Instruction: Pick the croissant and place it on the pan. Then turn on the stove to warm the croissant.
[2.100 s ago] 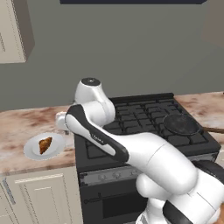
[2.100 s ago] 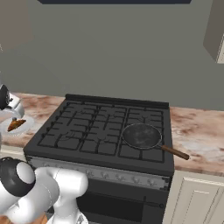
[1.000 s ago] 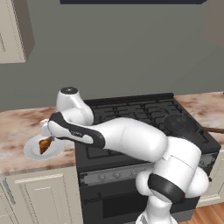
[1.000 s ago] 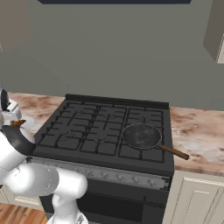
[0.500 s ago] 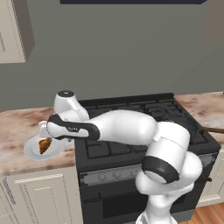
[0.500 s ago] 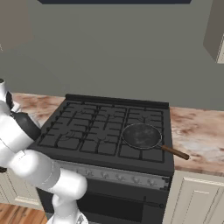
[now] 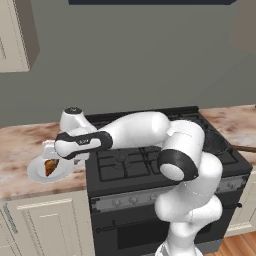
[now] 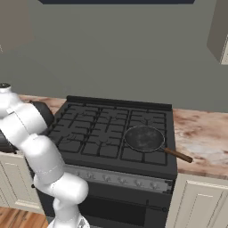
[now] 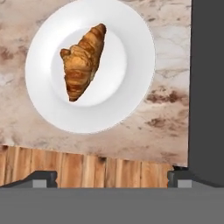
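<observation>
The croissant (image 9: 82, 61) lies golden-brown on a round white plate (image 9: 131, 103) on the marble counter left of the stove (image 8: 100, 129). In the left base view the croissant (image 7: 50, 166) sits on that plate (image 7: 35, 172) to the left of my gripper (image 7: 50, 156) and well below it. My gripper (image 9: 112, 178) is open, its fingertips (image 9: 43, 178) wide apart with nothing between them. The dark pan (image 8: 144, 137) rests on the stove's front right burner, its brown handle pointing right. My arm partly hides the pan (image 7: 216, 142) in the left base view.
The stove's black side (image 9: 208, 87) borders the plate on one side in the hand view. A grey knob strip (image 8: 111, 178) runs along the stove front. Marble counter (image 8: 200, 138) continues to the right of the stove. Wall cabinets hang at the upper corners.
My arm has swung left from over the stove and come towards the plate with the croissant. The gripper has stayed open; the pan has not moved.
</observation>
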Available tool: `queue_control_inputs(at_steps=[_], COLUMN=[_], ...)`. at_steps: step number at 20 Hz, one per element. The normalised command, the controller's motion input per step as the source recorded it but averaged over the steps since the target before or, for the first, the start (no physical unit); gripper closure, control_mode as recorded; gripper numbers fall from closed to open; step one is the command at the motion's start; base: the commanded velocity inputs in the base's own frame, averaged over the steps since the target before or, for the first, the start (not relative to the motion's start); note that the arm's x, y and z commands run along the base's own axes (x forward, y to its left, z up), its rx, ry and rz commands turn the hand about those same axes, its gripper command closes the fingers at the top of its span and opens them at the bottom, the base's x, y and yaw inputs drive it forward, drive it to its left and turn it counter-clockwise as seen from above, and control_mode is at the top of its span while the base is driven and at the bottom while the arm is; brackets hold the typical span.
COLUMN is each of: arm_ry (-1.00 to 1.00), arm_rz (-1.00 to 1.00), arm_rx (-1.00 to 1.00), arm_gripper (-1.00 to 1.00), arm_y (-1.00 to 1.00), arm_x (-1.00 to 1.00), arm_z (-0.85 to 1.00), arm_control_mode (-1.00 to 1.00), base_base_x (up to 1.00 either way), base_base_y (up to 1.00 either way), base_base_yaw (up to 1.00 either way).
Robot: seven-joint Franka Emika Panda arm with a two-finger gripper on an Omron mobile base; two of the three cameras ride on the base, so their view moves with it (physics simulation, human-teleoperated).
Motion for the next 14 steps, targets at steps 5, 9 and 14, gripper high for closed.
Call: queue_control_inputs(at_steps=[5,9,14], arm_ry=[0.06,0.01,0.0], arm_rz=[0.0,0.0,0.0], arm_rx=[-0.04,-0.07,-0.06], arm_gripper=[-1.0,-1.0,-1.0], arm_y=[0.28,0.35,0.3], arm_x=[0.36,0.31,0.24], arm_z=[-0.2,-0.1,-0.02], arm_control_mode=[-1.0,-1.0,-1.0], base_base_x=[0.0,0.0,0.0], base_base_y=[0.0,0.0,0.0], base_base_yaw=[0.0,0.0,0.0])
